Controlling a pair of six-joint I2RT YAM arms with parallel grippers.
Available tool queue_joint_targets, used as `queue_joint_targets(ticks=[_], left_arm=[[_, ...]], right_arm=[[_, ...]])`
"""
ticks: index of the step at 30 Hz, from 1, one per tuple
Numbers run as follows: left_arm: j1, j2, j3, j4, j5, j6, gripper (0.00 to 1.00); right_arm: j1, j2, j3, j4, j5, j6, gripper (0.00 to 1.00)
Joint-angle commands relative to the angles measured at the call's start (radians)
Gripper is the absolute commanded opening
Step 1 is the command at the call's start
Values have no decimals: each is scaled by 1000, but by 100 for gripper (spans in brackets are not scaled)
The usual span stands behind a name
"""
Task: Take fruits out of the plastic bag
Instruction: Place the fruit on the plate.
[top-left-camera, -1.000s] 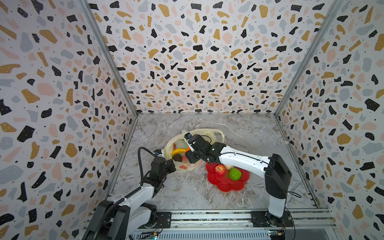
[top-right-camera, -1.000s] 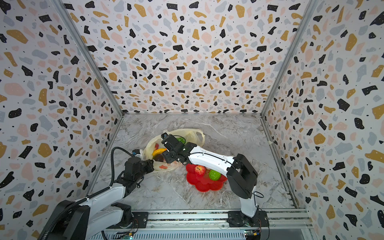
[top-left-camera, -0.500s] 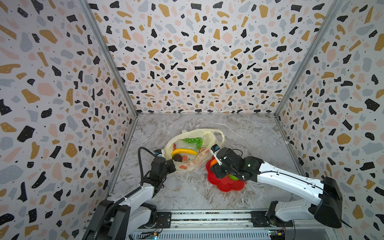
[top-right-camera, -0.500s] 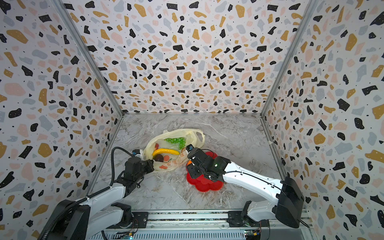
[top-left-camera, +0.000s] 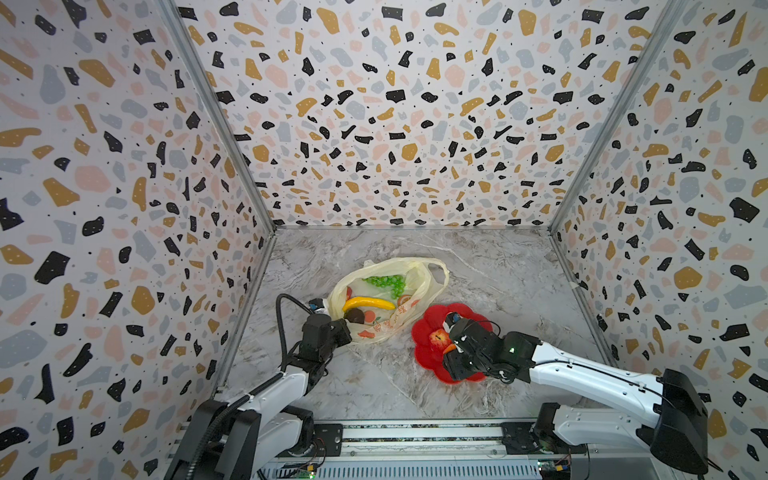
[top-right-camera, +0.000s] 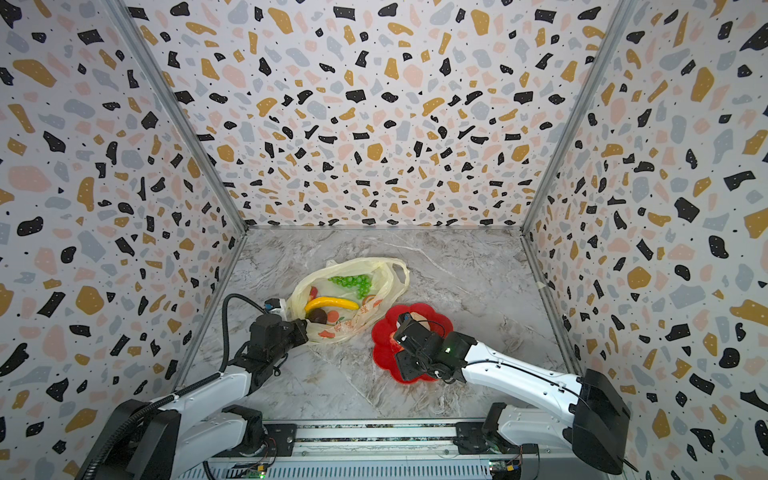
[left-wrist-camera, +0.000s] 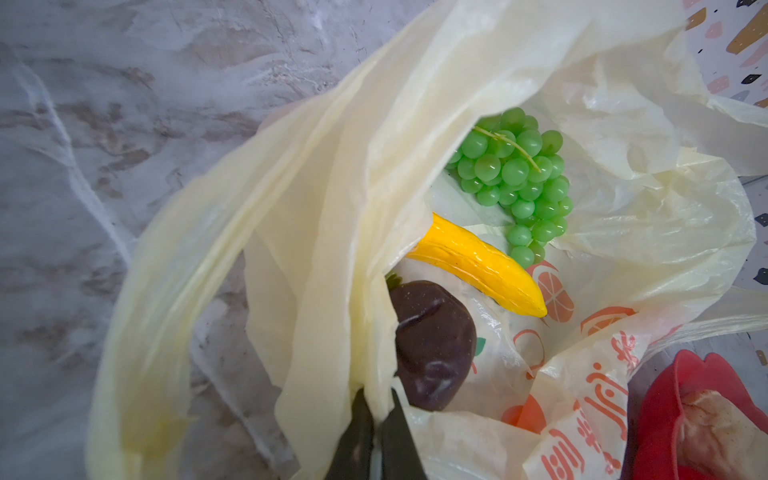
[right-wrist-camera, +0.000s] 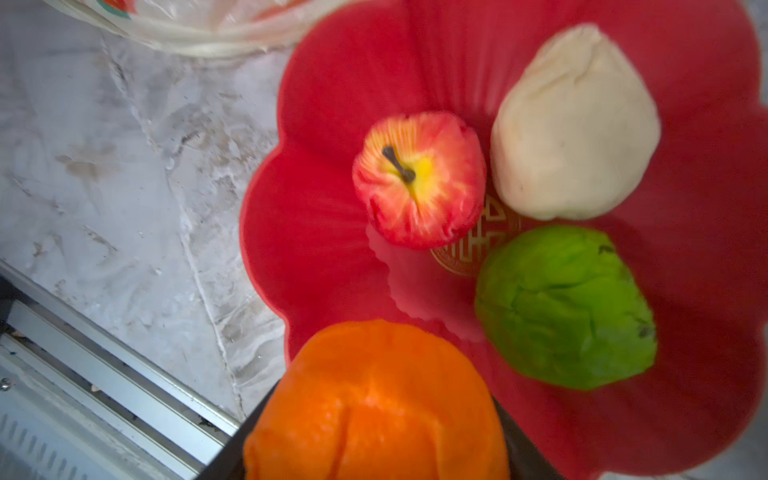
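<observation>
Meanwhile, left hand (left-wrist-camera: 376, 397) pinches plastic bag (left-wrist-camera: 332, 166) rim tight; right hand (top-left-camera: 452, 348) grips orange (right-wrist-camera: 374, 395) over plate (right-wrist-camera: 332, 104).

Yellow banana (top-left-camera: 368, 304), green grapes (top-left-camera: 384, 281), red plate (top-left-camera: 424, 361).

You are working inside a three-walled booth: back wall (top-left-camera: 395, 124) and both side walls (top-left-camera: 104, 208) carry the same terrazzo print, with black, ochre, pink and grey chips on white. Bare metal corner posts (top-left-camera: 216, 120) join them. Tabletop (top-left-camera: 498, 270): grey marble-look sheet, pale veining. A metal rail (top-left-camera: 415, 434) runs along the near edge. Light even and soft; shadows faint.
</observation>
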Motion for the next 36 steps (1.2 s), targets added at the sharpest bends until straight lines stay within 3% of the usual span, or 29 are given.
queue_joint_targets(ticks=[1, 12, 27, 36], left_arm=[[4, 3, -7, 45, 3, 9, 8], [4, -7, -8, 41, 4, 9, 8], [4, -4, -7, 41, 1, 9, 8], [4, -5, -6, 41, 3, 9, 8]], right_arm=[[-3, -4, -27, 38, -28, 61, 63], [-29, 56, -71, 107, -1, 155, 63], [-61, 135, -93, 218, -10, 155, 62], [-65, 179, -101, 239, 61, 173, 61]])
